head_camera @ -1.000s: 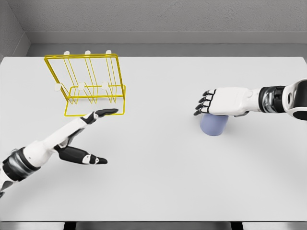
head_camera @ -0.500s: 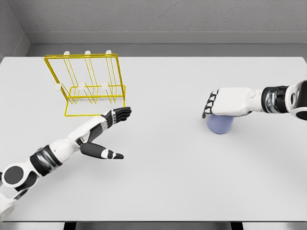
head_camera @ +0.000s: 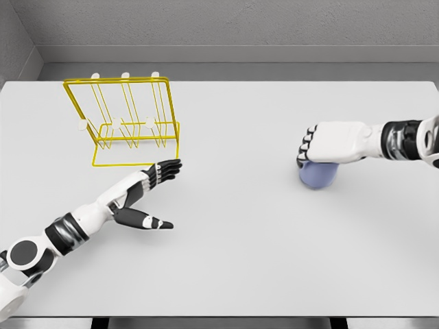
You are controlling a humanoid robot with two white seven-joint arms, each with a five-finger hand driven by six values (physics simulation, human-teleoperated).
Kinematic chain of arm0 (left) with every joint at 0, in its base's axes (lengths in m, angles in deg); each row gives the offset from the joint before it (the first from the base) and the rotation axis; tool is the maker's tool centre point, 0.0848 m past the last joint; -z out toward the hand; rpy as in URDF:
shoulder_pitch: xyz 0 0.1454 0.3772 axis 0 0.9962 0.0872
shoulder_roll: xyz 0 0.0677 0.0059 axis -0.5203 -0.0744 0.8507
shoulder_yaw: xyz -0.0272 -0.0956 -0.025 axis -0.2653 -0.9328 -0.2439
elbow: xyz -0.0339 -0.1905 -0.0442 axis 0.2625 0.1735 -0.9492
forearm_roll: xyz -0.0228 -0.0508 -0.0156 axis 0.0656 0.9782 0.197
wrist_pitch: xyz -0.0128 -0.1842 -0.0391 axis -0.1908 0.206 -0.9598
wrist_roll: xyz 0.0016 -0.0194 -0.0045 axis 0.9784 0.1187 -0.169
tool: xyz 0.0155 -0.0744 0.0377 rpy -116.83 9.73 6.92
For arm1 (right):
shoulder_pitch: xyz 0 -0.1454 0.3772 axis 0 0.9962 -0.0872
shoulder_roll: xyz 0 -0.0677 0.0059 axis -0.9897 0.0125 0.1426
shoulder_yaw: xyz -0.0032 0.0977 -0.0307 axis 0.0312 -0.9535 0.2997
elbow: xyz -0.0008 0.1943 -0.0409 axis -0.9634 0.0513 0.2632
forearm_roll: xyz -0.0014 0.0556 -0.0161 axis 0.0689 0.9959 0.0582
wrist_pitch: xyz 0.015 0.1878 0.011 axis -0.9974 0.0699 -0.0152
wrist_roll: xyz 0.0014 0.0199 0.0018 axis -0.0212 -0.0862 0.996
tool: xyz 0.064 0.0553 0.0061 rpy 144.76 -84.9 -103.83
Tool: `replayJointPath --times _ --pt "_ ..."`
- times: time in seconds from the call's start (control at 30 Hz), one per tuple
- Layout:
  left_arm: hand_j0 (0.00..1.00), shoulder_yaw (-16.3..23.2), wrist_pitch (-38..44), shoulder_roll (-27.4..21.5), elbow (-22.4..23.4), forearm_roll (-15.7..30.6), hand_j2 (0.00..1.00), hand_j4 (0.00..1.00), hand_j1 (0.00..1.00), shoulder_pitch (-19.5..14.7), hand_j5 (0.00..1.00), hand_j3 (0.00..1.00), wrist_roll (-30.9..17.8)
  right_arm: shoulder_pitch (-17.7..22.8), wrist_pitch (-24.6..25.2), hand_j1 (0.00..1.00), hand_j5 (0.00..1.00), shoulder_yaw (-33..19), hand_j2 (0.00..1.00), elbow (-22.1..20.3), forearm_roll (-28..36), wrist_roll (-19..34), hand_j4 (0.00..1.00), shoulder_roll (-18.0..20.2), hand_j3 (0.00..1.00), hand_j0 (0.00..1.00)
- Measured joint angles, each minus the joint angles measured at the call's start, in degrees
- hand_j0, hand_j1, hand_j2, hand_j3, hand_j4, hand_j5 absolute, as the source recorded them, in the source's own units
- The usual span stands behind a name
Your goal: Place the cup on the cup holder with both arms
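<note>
One blue cup (head_camera: 317, 176) at the table's (head_camera: 233, 260) right, directly under the right hand (head_camera: 329, 144), fingers curled over its top. One yellow wire cup holder (head_camera: 127, 120) far left; left hand (head_camera: 147, 188) just beside it, fingers spread, empty.

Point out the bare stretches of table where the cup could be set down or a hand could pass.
The widest bare patch of the table lies between the left hand and the cup, running down to the front edge. The back strip right of the yellow rack is bare too. It is crowded between the rack's front and the left fingers, and beneath the right hand over the cup.
</note>
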State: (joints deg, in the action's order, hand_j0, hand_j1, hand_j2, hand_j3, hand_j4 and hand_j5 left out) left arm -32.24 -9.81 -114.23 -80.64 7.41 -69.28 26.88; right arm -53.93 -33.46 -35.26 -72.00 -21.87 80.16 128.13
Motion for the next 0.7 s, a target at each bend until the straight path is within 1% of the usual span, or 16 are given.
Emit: replayJointPath --times 0.03,0.2,0.33,0.5,0.7 --pt "1.0 -0.01 -0.01 0.0 0.08 0.08 1.0 1.0 1.0 0.0 1.0 1.0 0.0 0.0 0.0 0.61 0.61 -0.37 0.61 -0.79 0.04 0.0 0.61 0.39 0.61 0.61" --pt "1.0 -0.08 -0.01 0.0 0.27 1.5 1.0 1.0 1.0 0.0 1.0 1.0 0.0 0.0 0.0 0.61 0.61 -1.13 0.61 -4.79 0.24 0.0 0.61 1.82 0.61 0.61" --pt "1.0 -0.06 0.1 0.12 0.72 3.75 1.0 1.0 1.0 0.0 1.0 1.0 0.0 0.0 0.01 0.61 0.61 -1.23 0.61 -6.82 0.48 -0.01 0.61 1.71 0.61 0.61" --pt "1.0 0.03 0.15 1.14 1.83 4.41 1.0 1.0 1.0 0.0 1.0 1.0 0.0 -0.09 0.0 0.61 0.61 -1.13 0.61 -7.51 1.1 -0.02 0.61 -0.44 0.61 0.61" --pt "1.0 0.09 0.16 2.01 2.71 4.51 1.0 1.0 1.0 -0.09 1.0 1.0 0.0 -0.26 -0.02 0.61 0.61 -0.67 0.61 -7.71 1.57 -0.01 0.61 -5.1 0.61 0.61"
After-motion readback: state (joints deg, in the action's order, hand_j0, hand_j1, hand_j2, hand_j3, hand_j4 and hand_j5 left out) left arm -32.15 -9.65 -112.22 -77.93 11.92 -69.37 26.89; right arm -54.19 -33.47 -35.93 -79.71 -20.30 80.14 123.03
